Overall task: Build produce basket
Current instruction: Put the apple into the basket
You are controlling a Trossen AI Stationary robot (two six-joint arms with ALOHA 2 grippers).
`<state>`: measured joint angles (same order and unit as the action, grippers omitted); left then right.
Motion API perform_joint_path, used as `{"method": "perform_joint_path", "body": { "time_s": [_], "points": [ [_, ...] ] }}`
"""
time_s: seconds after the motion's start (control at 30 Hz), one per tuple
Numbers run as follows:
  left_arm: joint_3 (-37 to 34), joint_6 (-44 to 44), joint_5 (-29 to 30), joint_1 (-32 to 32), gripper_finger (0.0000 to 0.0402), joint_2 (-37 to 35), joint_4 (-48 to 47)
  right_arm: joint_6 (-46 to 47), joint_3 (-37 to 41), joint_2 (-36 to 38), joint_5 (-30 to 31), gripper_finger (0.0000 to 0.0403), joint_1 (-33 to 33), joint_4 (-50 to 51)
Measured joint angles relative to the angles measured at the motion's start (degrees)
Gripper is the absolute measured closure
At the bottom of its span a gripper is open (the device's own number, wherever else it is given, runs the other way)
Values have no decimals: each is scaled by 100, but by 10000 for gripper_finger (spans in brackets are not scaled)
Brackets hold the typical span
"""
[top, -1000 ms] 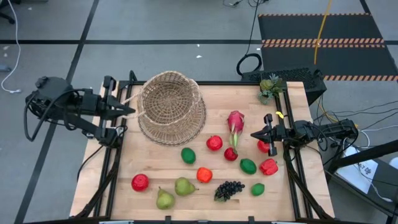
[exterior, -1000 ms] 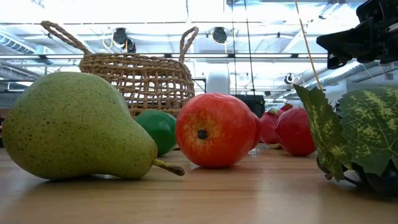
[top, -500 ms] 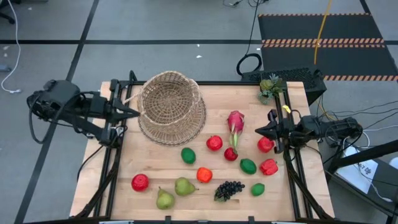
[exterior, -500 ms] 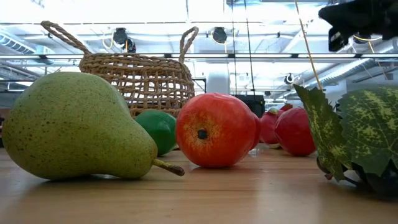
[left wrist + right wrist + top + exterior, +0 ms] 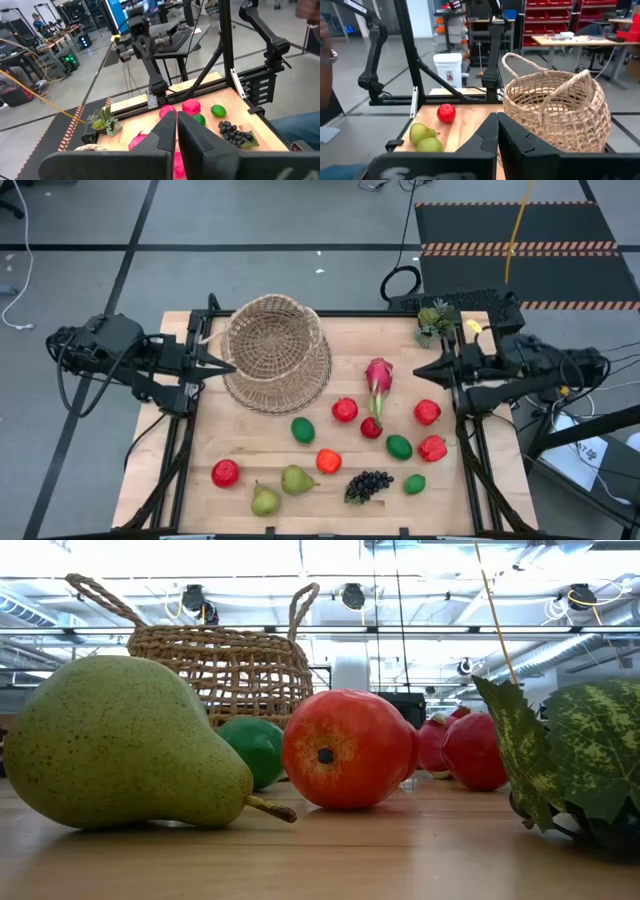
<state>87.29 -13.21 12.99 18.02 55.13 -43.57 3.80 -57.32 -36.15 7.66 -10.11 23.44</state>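
The woven basket [image 5: 275, 352] stands on its bottom at the table's far left, also seen in the low view [image 5: 220, 665] and the right wrist view [image 5: 555, 110]. Produce lies spread over the table: a dragon fruit [image 5: 378, 377], red apples [image 5: 345, 409], limes [image 5: 302, 430], pears [image 5: 297, 479] and a grape bunch [image 5: 368, 484]. My left gripper [image 5: 228, 366] hangs shut, high over the basket's left rim, its fingers [image 5: 167, 131] holding nothing. My right gripper [image 5: 418, 370] is shut and raised near the table's right edge, right of the dragon fruit.
A small potted plant [image 5: 436, 318] stands at the far right corner. A red pepper [image 5: 432, 448] and a red fruit [image 5: 427, 412] lie below the right arm. In the low view a pear [image 5: 125, 745] and an apple [image 5: 348, 748] fill the foreground.
My right gripper has risen fast from well above the table, staying shut, and has left the low view through its top. My left gripper has crept a little toward the basket.
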Motion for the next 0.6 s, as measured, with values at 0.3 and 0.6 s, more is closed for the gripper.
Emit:
{"method": "perform_joint_path", "body": {
  "time_s": [0.3,0.6],
  "points": [
    [-333,344,1,105,391,-13,94,-557,-696,-664,-20,403,-2,-580],
    [-1604,192,4,490,392,-7,1537,-751,-27,-738,-22,403,-45,-1535]
  ]
}}
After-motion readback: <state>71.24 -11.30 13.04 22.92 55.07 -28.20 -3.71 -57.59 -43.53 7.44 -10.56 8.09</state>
